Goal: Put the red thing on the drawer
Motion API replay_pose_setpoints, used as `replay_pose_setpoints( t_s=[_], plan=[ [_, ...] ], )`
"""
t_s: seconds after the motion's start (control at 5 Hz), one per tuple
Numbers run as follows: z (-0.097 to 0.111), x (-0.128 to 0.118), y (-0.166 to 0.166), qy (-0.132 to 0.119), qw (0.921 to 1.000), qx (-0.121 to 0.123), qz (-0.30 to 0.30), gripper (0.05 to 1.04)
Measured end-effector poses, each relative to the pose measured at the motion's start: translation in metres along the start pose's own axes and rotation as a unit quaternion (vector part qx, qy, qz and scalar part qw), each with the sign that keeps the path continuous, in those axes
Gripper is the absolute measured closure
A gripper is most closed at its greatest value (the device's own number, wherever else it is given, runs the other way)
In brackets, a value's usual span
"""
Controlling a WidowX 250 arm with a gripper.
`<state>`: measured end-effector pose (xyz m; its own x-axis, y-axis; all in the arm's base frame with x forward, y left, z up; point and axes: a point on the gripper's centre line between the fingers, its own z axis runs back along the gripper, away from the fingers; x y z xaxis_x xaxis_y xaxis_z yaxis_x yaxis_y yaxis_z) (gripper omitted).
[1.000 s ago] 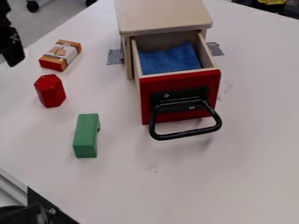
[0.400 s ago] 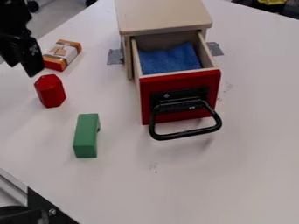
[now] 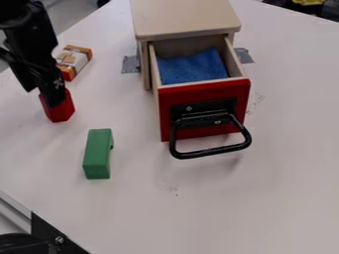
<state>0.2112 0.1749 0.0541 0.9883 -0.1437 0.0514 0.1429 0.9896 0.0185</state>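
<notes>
The black gripper hangs at the upper left with its two fingers spread, open, and nothing is seen between them. One finger covers the upper part of the red six-sided block, which stands on the table; whether they touch I cannot tell. To the right is the drawer, pulled out of its light wooden cabinet. It has a red front, a black handle and a blue cloth inside.
A green block lies in front of the red block. An orange, white and red block lies behind it, partly covered by the gripper. Grey tape is by the cabinet, and a metal rail at the lower left.
The gripper has come in from the upper left edge, moving right and down to the red block, and both its fingers now show. The blocks and drawer have stayed put.
</notes>
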Motion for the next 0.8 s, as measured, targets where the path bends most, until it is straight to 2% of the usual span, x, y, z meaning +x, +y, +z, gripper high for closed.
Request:
replay_pose_setpoints(
  t_s=[0.4, 0.6, 0.8],
  plan=[
    [-0.020, 0.017, -0.008, 0.018, 0.9988, 0.045, -0.011, 0.085],
    [-0.020, 0.023, -0.009, 0.016, 0.9987, 0.047, -0.009, 0.085],
    [-0.017, 0.025, -0.015, 0.015, 0.9996, 0.026, 0.000, 0.085]
  ],
)
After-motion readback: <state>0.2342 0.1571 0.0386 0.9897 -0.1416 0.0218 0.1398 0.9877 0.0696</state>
